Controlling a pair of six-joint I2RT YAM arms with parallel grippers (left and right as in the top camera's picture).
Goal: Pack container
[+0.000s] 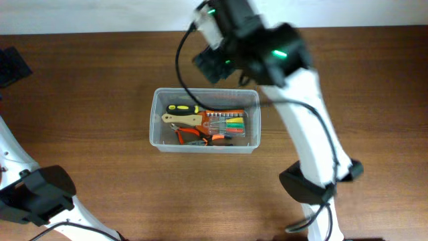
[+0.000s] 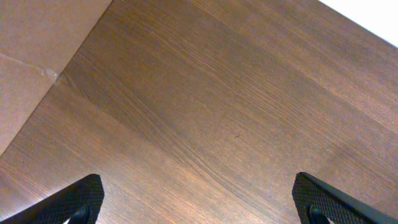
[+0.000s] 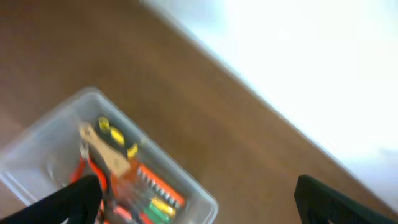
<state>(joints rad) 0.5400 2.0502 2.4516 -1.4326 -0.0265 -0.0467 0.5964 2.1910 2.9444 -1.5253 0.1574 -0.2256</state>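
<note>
Black fingertips (image 2: 78, 199) of the left gripper (image 2: 202, 208) frame the near edge of its view, spread wide with only bare wood-grain table (image 2: 217, 112) between them. A tan cardboard sheet (image 2: 31, 62) shows at far left. Mid-table sits the container (image 1: 154, 127), holding a yellow-handled screwdriver (image 1: 179, 107), orange pliers (image 1: 194, 137) and a case of coloured screwdrivers (image 1: 227, 124). Over its far rim hangs the right gripper (image 3: 202, 208) (its view is blurred), fingers parted and empty. White wall (image 1: 80, 13) borders the table's far side.
</note>
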